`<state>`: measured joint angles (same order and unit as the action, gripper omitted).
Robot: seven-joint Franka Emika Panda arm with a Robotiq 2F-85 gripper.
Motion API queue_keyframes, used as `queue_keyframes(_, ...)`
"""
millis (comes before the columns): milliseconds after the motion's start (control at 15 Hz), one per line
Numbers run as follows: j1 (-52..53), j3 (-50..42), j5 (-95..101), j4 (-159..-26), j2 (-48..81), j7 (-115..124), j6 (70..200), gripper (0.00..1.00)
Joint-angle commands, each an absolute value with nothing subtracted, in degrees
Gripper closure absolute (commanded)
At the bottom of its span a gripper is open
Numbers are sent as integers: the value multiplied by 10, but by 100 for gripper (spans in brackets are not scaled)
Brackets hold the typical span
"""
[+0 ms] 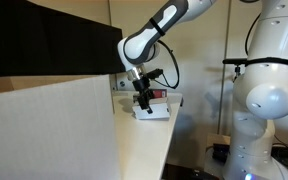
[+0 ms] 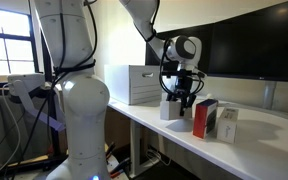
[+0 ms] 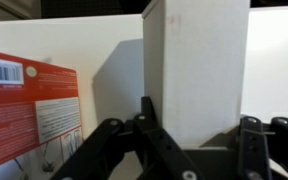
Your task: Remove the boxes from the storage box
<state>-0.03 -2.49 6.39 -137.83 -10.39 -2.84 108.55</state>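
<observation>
A white tabletop (image 2: 259, 135) is running along the wall under a dark screen (image 2: 254, 40), in a room that is looking like an office or a lab, and a pale storage box (image 2: 132, 85) is standing on it. The gripper (image 2: 179, 98) is hanging at about 3 o'clock from this storage box, and it is reaching down onto a long, low white box (image 2: 171, 108) that is already outside the storage box, just beside it. In the wrist view the fingers (image 3: 249, 140) are lying against both sides of the white box (image 3: 196, 60), so the gripper (image 3: 196, 128) is appearing closed on it. I cannot tell whether the bottom of the box is resting on the tabletop or is a little above it. A red box (image 2: 202, 118) and a pale carton (image 2: 227, 122) are standing at about 4 o'clock from the gripper, so the task is seeming nearly done. The dangers are now coming from the release, in my judgement. The white box is long and low, but it is still risking to tip over if the fingers are opening while it is tilted or not fully down. The red box (image 3: 29, 110) is sitting near, at 9 o'clock in the wrist view, and an opening finger may be pushing it. In both exterior views the white box (image 1: 146, 108) is also appearing near the edge of the tabletop (image 1: 149, 140), so a tipped box may be falling off.
</observation>
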Motion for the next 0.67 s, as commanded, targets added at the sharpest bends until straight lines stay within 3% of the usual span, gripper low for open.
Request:
queue_keyframes(0, -16, -25, 82, -1378, -94, -8, 1092, 70)
queue_keyframes(333, -26, -32, 89, -1367, -86, -5, 1086, 70)
queue_keyframes(400, -28, -33, 89, -1365, -85, -2, 1085, 20)
queue_keyframes(600, -32, -37, 91, -1364, -82, -7, 1082, 6)
